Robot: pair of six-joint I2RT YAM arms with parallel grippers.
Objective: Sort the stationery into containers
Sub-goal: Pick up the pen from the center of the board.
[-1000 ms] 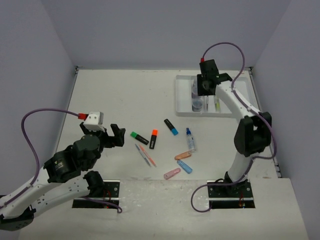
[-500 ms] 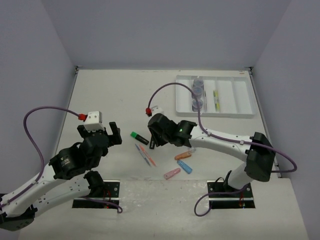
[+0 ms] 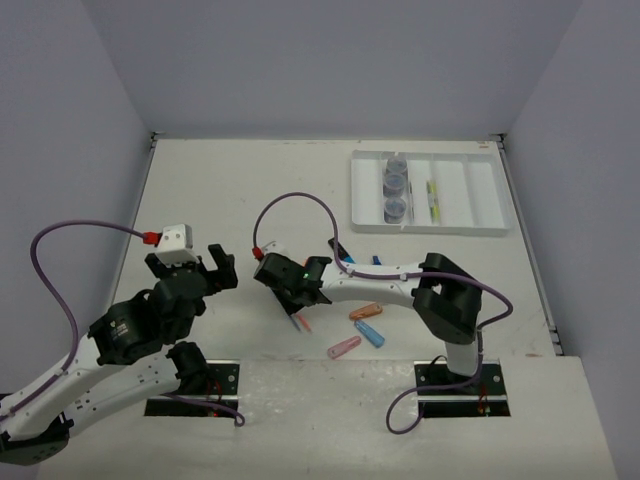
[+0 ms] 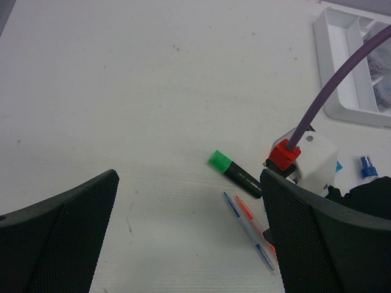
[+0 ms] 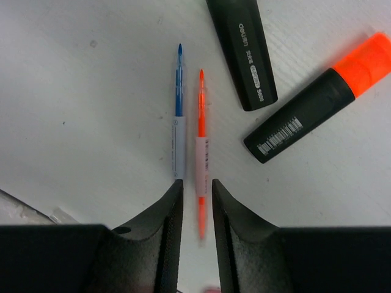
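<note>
Ahead of the right gripper the narrow gap between its fingers is taken up by the orange pen, one finger is crowded by the blue pen just beside it, the far side is barred by a black highlighter and an orange-capped highlighter — and bare table is left free beyond the blue pen.

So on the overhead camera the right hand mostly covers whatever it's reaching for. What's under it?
Observer: A thin orange pen. On the wrist camera the right hand straddles it, one finger each side.
Operator: Is it squeezing it?
Observer: No, a sliver of table shows between pen and one finger.
Operator: Anything else close?
Observer: A blue pen lies parallel beside it, ending at that finger's tip.
</note>
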